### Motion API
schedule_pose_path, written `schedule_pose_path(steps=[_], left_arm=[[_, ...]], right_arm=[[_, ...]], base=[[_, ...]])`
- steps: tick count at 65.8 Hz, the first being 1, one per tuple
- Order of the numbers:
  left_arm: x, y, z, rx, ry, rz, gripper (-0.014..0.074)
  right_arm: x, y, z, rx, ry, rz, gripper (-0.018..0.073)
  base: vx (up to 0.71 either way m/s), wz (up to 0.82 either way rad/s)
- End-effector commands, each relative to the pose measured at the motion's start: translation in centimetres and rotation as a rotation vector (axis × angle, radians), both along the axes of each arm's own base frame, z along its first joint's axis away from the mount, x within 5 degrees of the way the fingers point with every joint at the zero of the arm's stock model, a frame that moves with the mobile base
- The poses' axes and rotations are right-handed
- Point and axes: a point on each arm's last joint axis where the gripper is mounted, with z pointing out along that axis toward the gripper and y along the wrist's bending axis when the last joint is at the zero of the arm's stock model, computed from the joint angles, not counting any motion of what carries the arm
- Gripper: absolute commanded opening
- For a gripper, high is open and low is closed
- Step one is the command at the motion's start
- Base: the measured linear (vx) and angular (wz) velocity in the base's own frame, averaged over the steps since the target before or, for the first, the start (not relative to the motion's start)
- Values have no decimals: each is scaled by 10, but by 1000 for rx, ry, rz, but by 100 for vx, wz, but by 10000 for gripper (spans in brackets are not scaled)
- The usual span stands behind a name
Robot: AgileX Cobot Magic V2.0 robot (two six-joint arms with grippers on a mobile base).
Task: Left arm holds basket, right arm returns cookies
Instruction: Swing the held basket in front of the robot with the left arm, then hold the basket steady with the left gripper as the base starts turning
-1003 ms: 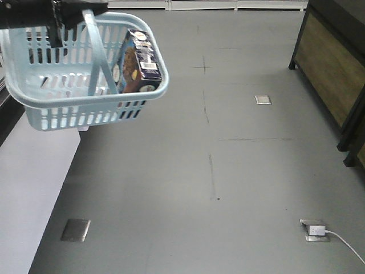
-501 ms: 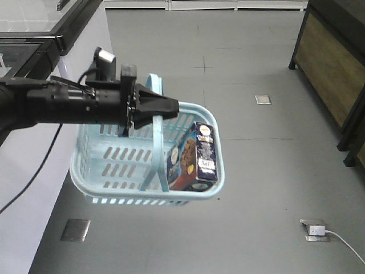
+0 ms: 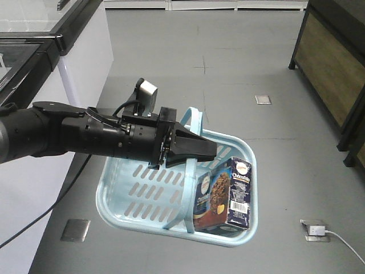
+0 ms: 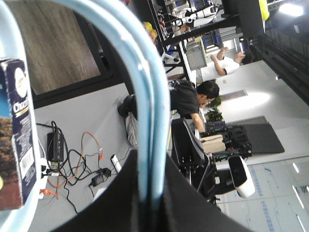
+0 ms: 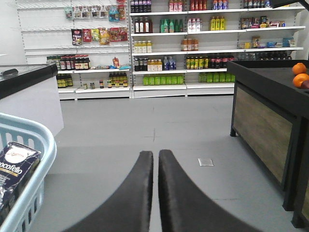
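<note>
One light blue slotted basket (image 3: pixel 140 197) hangs from its loop handles (image 3: pixel 190 171), which are clamped in the left gripper (image 3: pixel 205 151). The navy cookies box (image 3: pixel 225 194) stands upright in the basket's corner farthest from the arm. The right gripper (image 5: pixel 158 166) has its fingers pressed together, holding nothing.

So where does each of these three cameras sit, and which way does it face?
Front view: up high, looking down at the floor; left arm and left tool gripping the basket show.
Left wrist view: on that arm, looking along its tool past the handles.
Right wrist view: facing shelves over the shut right tool.
All three share the basket and cookies.
</note>
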Motion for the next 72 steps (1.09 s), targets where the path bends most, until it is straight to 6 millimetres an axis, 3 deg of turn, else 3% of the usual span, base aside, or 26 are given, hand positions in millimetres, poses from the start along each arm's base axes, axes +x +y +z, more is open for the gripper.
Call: schedule_pose_path(steps=[1,11,37,56,72], left_arm=[[-16,3,42,-170,-52,16,-6],[-32,9,42,-164,-60,17,-6],[-48,14,64,-211,-102,-28,-6],[-60,-1,63,-208,-96,-89,-6],[-68,4,50,-181,-74,-61,-6]], right_arm=[[-1,0,1,-6,-68,0,-6],[-1,0,1,-6,-68,0,-6],[-1,0,1,-6,-68,0,-6],[-1,0,1,-6,-68,0,-6],[-1,0,1,-6,-69,-2,-6]], base=[[0,0],[0,0],[0,0],[0,0],[0,0]])
